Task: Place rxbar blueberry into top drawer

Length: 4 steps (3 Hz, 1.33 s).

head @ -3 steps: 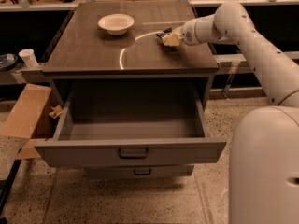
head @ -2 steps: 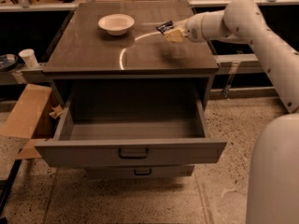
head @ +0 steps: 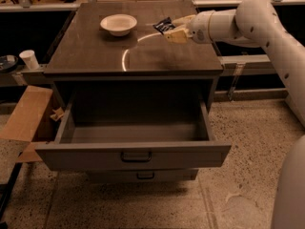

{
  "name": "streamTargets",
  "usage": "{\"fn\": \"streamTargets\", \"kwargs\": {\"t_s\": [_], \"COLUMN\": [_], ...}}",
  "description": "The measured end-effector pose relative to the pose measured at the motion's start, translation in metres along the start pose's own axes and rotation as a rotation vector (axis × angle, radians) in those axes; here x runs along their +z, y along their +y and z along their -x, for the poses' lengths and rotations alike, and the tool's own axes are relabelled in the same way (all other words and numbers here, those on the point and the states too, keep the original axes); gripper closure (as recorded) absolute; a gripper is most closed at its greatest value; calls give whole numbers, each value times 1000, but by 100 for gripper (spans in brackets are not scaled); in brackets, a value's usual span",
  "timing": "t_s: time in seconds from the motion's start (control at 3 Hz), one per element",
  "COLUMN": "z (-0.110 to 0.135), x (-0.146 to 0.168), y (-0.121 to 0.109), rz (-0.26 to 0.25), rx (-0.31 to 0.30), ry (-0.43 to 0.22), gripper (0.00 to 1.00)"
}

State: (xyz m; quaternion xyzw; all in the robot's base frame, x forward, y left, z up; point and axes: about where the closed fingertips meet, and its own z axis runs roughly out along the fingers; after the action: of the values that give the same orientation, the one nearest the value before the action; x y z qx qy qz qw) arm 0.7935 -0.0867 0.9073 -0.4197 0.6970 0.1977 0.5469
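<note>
Grey metal makes the cabinet in front of me, and its top drawer (head: 133,152) is pulled far out toward the room, with the dark bar handle (head: 136,156) on its front panel and nothing to see inside it. Under it the lower drawer (head: 143,175) shows only a narrow strip of its front. The white arm (head: 257,23) comes in from the right side and reaches over the brown cabinet top (head: 95,51). At its end the gripper (head: 168,28) is above the right back part of this top, and its two tan fingers (head: 177,36) pinch the rxbar blueberry (head: 164,25), a small dark wrapped bar which sticks out to the left, tilted. The bar does not touch the surface. A white bowl (head: 118,24) stands on the top, to the left of the bar and apart from it. At the left of the cabinet a paper cup (head: 29,59) stands on a low shelf, and a piece of cardboard (head: 26,118) lies beside the drawer on the speckled floor (head: 238,185)
</note>
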Motion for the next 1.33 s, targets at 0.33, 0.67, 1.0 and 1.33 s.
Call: {"fn": "streamTargets", "kwargs": {"t_s": [0.33, 0.67, 1.0, 1.33], "z": [-2, -5, -12, -44], "x": [3, -13, -37, -46], "y": [7, 44, 101, 155], "rz": [30, 128, 235, 324], "rx": [-16, -79, -183, -233], "ry": [7, -3, -10, 62], "gripper": [100, 100, 100, 100]}}
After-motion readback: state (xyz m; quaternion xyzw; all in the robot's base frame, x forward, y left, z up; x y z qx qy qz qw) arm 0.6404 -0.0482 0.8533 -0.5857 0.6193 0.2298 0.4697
